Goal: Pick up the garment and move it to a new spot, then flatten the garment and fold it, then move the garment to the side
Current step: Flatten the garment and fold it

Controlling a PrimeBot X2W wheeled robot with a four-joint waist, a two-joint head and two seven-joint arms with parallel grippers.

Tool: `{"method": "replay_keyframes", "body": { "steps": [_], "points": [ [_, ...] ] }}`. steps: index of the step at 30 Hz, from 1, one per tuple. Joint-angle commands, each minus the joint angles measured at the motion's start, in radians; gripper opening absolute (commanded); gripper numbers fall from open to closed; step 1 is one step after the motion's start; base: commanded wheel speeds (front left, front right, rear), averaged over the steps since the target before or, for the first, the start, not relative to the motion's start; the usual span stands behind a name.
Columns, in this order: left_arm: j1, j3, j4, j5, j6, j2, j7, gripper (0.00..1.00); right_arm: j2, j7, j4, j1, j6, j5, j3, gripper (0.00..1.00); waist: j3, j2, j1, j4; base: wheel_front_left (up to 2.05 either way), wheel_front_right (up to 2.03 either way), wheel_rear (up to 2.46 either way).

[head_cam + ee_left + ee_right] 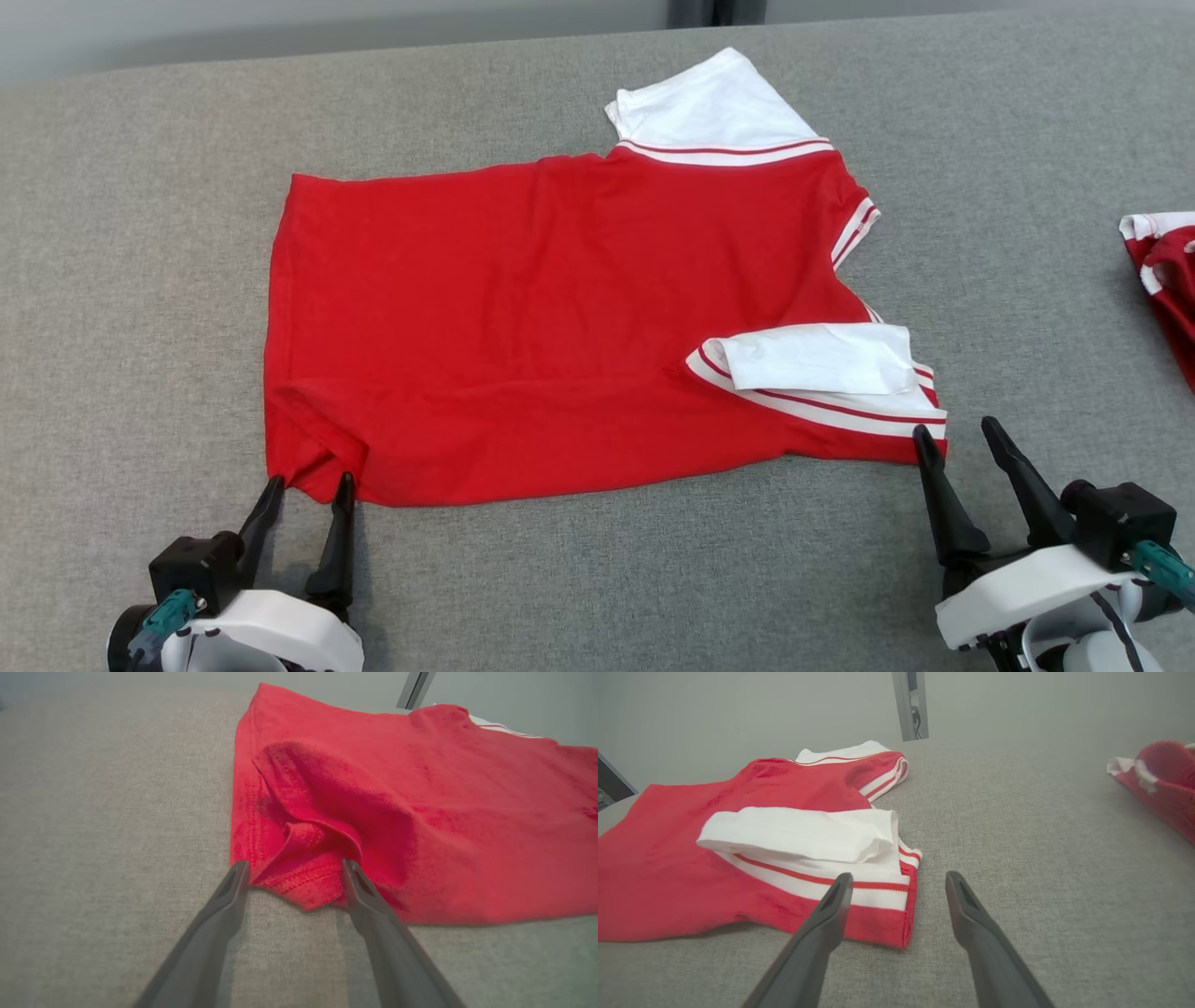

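Garment (523, 327) lay spread on the grey table (140, 233), a red shirt with white sleeves, mostly flat but not finished. Its near-left hem corner (299, 877) was bunched and turned over on itself, and the near sleeve (822, 359) was folded back across the body. I judged this to be the flattening step, with the fold not yet begun. My left gripper (310, 480) had its fingers spread wide, straddling that crumpled corner and pinching nothing. My right gripper (956, 427) was equally wide (and empty too), one fingertip at the striped edge below the sleeve, the other over bare table. Next, I reckoned, both would need to close on those corners and draw them outward. A second red garment (1167, 271) lay well apart at the right.
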Motion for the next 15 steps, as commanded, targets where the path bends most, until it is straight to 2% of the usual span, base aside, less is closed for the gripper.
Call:
{"method": "replay_keyframes", "body": {
  "steps": [1, 7, 8, 9, 10, 11, 15],
  "points": [
    [-0.026, 0.0, 0.019, 0.003, -0.007, 0.007, -0.004, 1.0, -0.005, -0.004, 0.011, -0.017, 0.0, 0.009, -0.001, 1.0, 0.008, 0.0, 0.0, 0.0, 0.0, 0.0, 0.0],
    [-0.074, -0.013, 0.136, -0.005, -0.04, 0.008, 0.005, 1.0, -0.003, 0.021, 0.08, -0.06, 0.0, 0.036, 0.034, 1.0, 0.027, 0.0, 0.0, 0.002, 0.0, 0.0, 0.0],
    [-0.082, -0.017, 0.153, -0.007, -0.048, 0.006, 0.016, 0.99, -0.003, 0.031, 0.092, -0.068, 0.0, 0.042, 0.043, 0.83, 0.027, 0.0, 0.0, 0.001, 0.0, 0.0, 0.0],
    [-0.088, -0.021, 0.168, -0.01, -0.053, 0.005, 0.024, 0.49, -0.003, 0.041, 0.104, -0.076, 0.0, 0.05, 0.053, 0.45, 0.028, 0.0, 0.0, 0.0, 0.0, 0.0, 0.0],
    [-0.093, -0.024, 0.181, -0.015, -0.06, 0.005, 0.031, 0.0, -0.004, 0.046, 0.113, -0.084, 0.0, 0.057, 0.06, 0.3, 0.028, 0.0, 0.0, -0.001, 0.0, 0.0, 0.0],
    [-0.097, -0.025, 0.193, -0.018, -0.066, 0.007, 0.036, 0.0, -0.005, 0.049, 0.122, -0.091, 0.0, 0.069, 0.062, 0.0, 0.028, 0.0, 0.0, -0.001, 0.0, 0.0, 0.0],
    [-0.103, -0.017, 0.211, -0.028, -0.086, 0.023, 0.031, 0.0, -0.011, 0.055, 0.137, -0.104, 0.0, 0.109, 0.078, 0.0, 0.027, 0.0, 0.0, -0.001, 0.0, 0.0, 0.0]
  ]
}}
